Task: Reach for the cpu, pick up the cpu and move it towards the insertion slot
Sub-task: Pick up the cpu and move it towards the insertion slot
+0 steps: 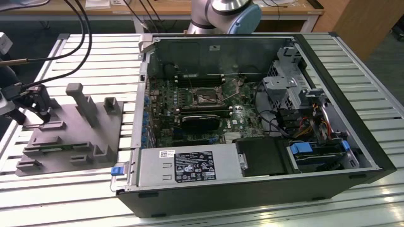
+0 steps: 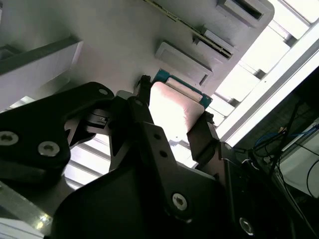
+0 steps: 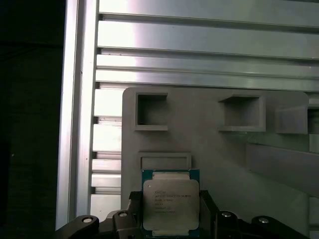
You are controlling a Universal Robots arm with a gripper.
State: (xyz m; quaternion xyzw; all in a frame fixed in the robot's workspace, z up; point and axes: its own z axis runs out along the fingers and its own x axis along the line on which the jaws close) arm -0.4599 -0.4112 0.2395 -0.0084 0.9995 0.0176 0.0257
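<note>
The cpu, a silvery-beige square chip with a green edge, sits between my gripper's two black fingers, which press on its opposite sides. The second wrist view shows the same: the cpu is clamped in my gripper, close over the grey moulded tray. In the exterior view my gripper hangs over the tray's far end, at the exterior view's left. The insertion slot, a dark square socket in a silver bracket, lies on the motherboard inside the open computer case.
The tray has upright grey posts and several recesses. Black cables run from the arm across the slatted metal table. A black rectangular block sits just in front of the slot. The case walls stand around the motherboard.
</note>
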